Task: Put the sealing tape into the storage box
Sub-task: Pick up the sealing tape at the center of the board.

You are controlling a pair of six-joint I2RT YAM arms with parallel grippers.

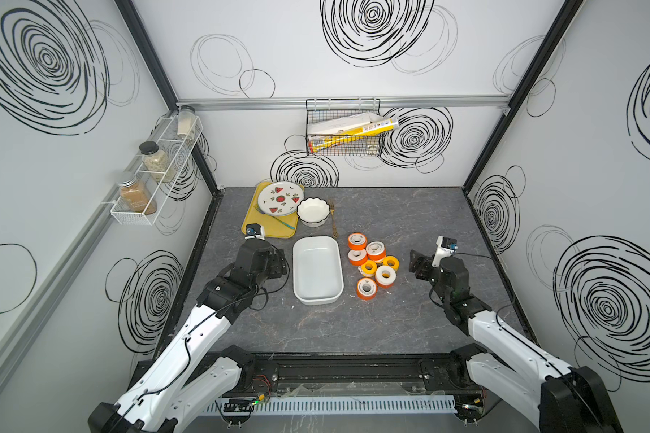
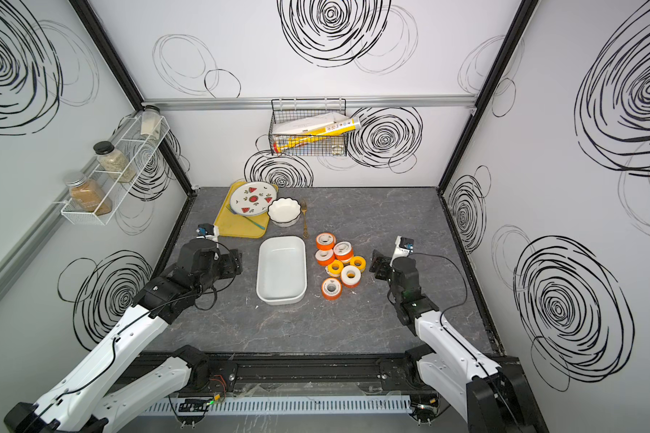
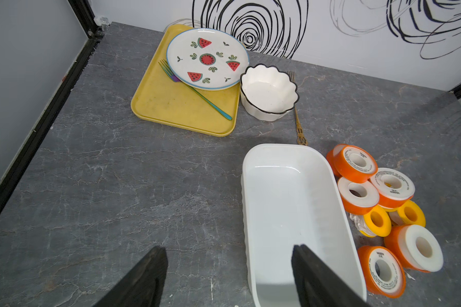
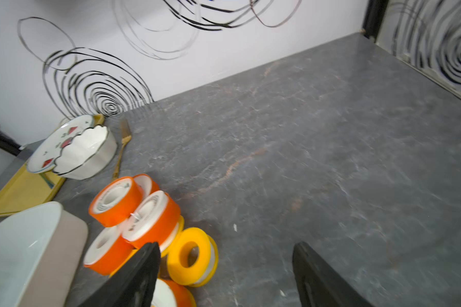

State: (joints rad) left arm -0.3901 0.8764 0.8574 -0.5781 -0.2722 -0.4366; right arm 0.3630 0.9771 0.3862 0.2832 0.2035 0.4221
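Several spools of sealing tape (image 1: 372, 264), orange and yellow, lie in a cluster on the grey table just right of the storage box (image 1: 316, 270); both top views show them (image 2: 338, 262). The white storage box (image 3: 290, 202) is empty. My left gripper (image 3: 228, 248) hangs open at the box's left side, one finger over its inside and the other over the table. My right gripper (image 4: 226, 245) is open just right of the spools (image 4: 144, 220). One of its fingers overlaps the cluster, and a yellow spool (image 4: 189, 256) lies just inside that finger, untouched.
Behind the box a yellow tray (image 1: 256, 228) carries a watermelon plate (image 1: 280, 198) and a teal fork. A white fluted bowl (image 1: 313, 212) and a gold fork (image 1: 333, 217) lie beside it. A wire basket (image 1: 344, 127) hangs on the back wall, a spice rack (image 1: 154, 168) on the left wall.
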